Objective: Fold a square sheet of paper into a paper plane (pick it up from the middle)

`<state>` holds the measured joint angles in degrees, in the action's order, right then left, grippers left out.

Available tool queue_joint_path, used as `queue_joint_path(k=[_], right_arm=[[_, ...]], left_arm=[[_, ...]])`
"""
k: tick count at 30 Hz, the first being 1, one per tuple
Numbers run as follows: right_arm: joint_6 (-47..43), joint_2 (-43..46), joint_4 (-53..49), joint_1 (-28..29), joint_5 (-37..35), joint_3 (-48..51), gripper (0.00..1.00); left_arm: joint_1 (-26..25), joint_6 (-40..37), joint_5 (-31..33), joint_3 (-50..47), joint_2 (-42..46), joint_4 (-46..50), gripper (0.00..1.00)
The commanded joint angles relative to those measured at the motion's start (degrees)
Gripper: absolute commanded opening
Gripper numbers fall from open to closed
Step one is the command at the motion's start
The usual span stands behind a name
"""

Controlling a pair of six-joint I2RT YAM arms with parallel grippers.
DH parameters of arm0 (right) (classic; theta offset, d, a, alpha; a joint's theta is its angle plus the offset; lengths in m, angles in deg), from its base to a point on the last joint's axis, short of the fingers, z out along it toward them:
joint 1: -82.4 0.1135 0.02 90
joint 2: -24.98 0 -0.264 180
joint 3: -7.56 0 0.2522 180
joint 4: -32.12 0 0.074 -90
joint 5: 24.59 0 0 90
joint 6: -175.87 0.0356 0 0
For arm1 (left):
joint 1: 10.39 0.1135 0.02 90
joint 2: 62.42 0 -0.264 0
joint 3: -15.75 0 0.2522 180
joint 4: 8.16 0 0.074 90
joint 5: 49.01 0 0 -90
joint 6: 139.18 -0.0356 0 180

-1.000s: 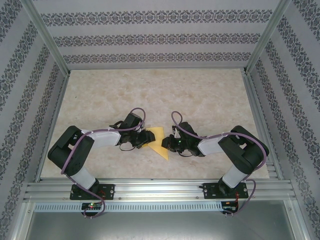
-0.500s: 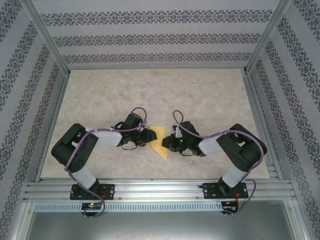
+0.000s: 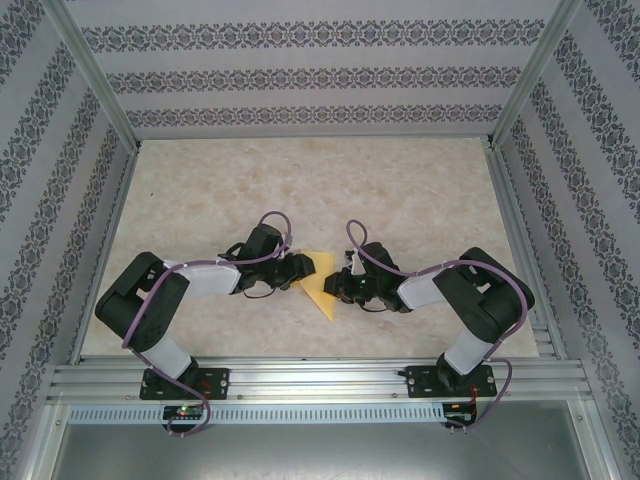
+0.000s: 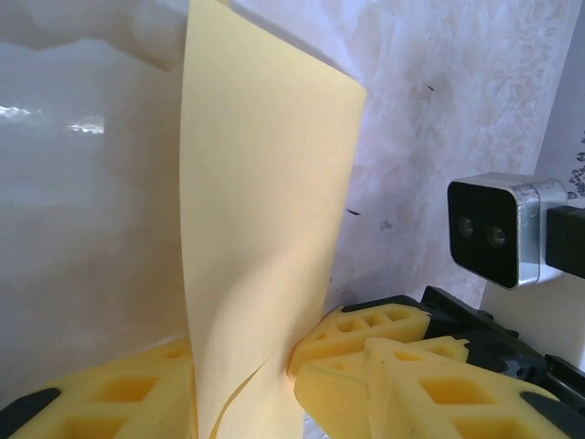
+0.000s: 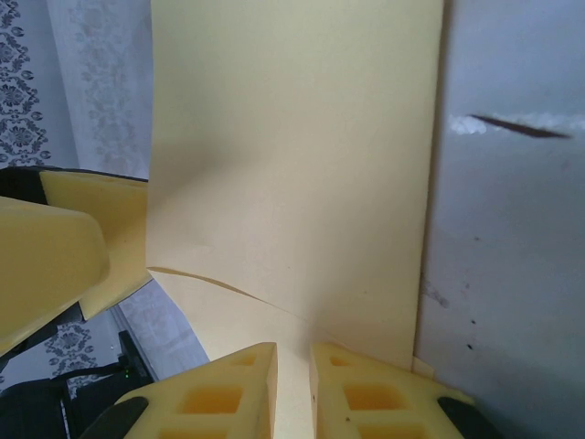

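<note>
While the right gripper pinches the lower edge of the square sheet of paper between nearly closed pads, the left gripper stands with its jaws apart, straddling the sheet where it bows. The paper is held up between the two grippers over the marbled table, near its front middle, already creased and folded to a point. To fold well, I judge the left jaws should close only once the layers' edges line up, squeezing slowly so the thin sheet neither slips nor tears. The sheet lies in no container.
</note>
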<state>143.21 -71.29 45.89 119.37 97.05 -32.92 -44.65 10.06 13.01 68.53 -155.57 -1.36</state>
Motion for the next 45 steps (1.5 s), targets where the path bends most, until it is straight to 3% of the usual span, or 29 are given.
queue_joint_path(k=[1, 10, 18, 24, 28, 32, 34, 37, 42, 45], right_arm=[[-2.9, -1.6, -1.8, -0.6, -5.0, 1.4, 0.18], [-4.0, -0.5, -2.2, -1.8, -3.5, 1.6, 0.18], [-4.3, 2.6, -2.3, -2.1, -3.9, 1.9, 0.22], [-7.7, 13.2, -5.6, -1.1, -9.2, 4.7, 0.27], [-15.5, 23.2, -17.0, 3.0, -20.1, 3.4, 0.27], [-23.1, 34.1, -19.0, 11.1, -39.0, 6.6, 0.38], [-28.3, 36.3, -22.2, 15.0, -44.8, 6.5, 0.47], [-33.8, 34.5, -24.8, 19.8, -49.9, 4.8, 0.48], [-41.6, 23.6, -22.6, 29.6, -61.6, -0.5, 0.49], [-41.6, 18.8, -22.2, 30.5, -64.0, -3.1, 0.46]], left_arm=[[-0.1, -0.4, 0.4, -0.2, -0.3, 0.8, 0.48], [0.1, 0.2, -4.4, 0.6, -2.4, -3.2, 0.40], [0.2, 0.9, -2.5, -0.1, -1.9, -3.2, 0.16], [0.2, 4.9, 0.2, -2.3, 0.9, -5.1, 0.02], [0.2, 6.0, 1.8, -2.3, 1.1, -3.9, 0.00], [0.2, 6.8, 2.6, -2.4, 1.4, -3.1, 0.00], [0.2, 6.8, 2.5, -2.0, 1.4, -2.8, 0.00], [0.2, 6.7, 2.4, -1.3, 1.3, -2.0, 0.00], [0.2, 6.0, 2.6, 0.2, 1.2, 0.4, 0.00], [0.2, 5.4, 3.4, 0.2, 1.6, 1.3, 0.00]])
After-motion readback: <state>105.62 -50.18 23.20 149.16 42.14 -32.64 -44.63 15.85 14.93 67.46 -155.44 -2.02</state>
